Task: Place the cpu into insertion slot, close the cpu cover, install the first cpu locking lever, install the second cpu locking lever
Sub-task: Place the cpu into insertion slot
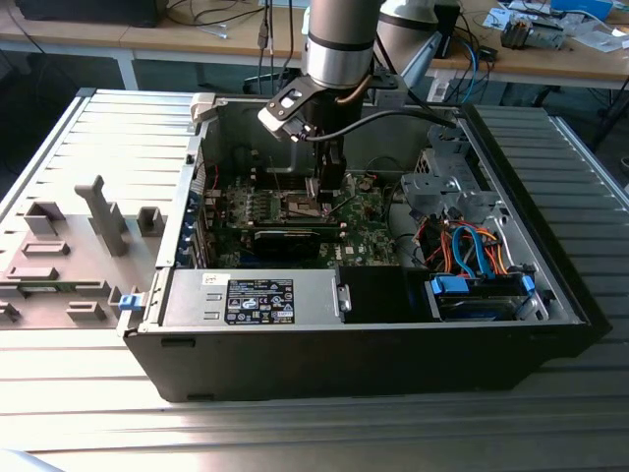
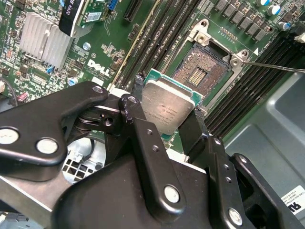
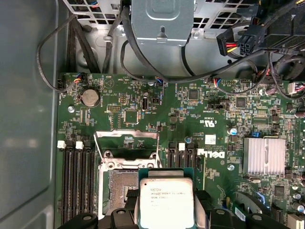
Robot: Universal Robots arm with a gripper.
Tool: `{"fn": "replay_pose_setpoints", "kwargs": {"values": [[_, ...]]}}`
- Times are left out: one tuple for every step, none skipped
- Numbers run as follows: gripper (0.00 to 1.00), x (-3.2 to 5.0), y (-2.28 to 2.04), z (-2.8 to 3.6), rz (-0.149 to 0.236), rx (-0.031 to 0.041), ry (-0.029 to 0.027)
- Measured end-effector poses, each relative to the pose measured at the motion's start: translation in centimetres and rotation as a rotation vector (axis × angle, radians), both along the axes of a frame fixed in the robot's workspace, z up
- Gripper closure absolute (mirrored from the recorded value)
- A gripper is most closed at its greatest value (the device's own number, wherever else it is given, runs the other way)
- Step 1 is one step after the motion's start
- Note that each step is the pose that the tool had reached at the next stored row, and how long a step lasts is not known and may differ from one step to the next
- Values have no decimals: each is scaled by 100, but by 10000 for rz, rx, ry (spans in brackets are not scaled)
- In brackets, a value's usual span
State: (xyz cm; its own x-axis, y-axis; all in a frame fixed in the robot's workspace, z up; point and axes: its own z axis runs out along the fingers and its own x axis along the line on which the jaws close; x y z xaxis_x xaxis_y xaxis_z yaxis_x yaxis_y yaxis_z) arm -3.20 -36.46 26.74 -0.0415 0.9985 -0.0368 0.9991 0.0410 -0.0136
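The hand (image 2: 167,112) is clamped on the cpu (image 3: 166,200) by two opposite edges, above the green board (image 3: 190,119). The bare insertion slot (image 2: 200,74) lies just beside, partly overlapped, with the cpu cover (image 3: 126,134) swung open.

A white printed logo (image 3: 210,155) stood on the green board (image 3: 143,90) in the first wrist view, among tiny white component markings too small to read. The cpu (image 3: 166,202) carried fine dark print on its metal top, also illegible. In the exterior view, a black label (image 1: 259,301) with white print and symbols lay on the grey box (image 1: 182,305), at six o'clock from the board.
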Motion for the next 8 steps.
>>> {"fn": "replay_pose_setpoints", "kwargs": {"values": [[46,0,0,-1,-1,0,0],[46,-1,0,-2,-1,0,0],[46,-1,2,-3,-1,2,-1],[46,-3,11,-4,-2,2,-1],[46,-2,21,-4,0,0,0],[46,-5,39,-6,-1,0,0],[46,-8,49,-7,-1,-1,1],[46,-13,52,-8,-1,1,0]]}}
